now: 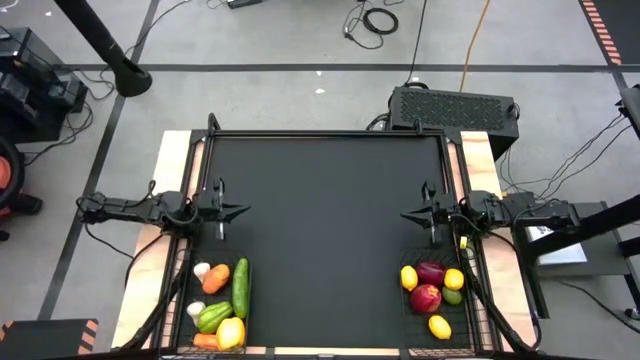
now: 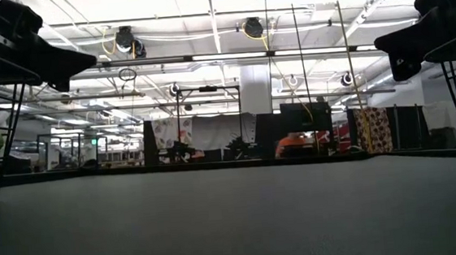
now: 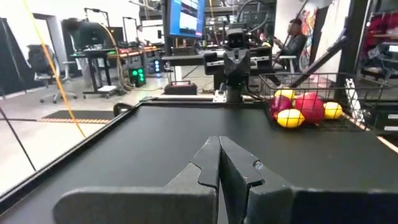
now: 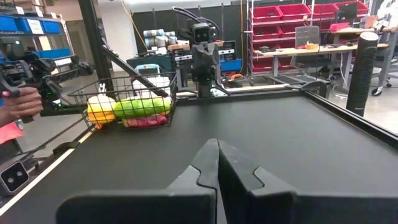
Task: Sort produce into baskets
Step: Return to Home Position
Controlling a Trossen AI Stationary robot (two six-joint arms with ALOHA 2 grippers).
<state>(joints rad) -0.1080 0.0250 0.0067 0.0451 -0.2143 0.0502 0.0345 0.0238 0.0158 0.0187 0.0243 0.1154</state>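
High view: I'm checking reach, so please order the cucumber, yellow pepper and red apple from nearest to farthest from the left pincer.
1. Cucumber, in the left basket, closest to the left pincer.
2. Yellow pepper, at the same basket's far end.
3. Red apple, in the right basket, on the opposite side.

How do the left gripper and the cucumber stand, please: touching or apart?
Apart. The high view shows bare tabletop between the left gripper, at its left side, and the cucumber.
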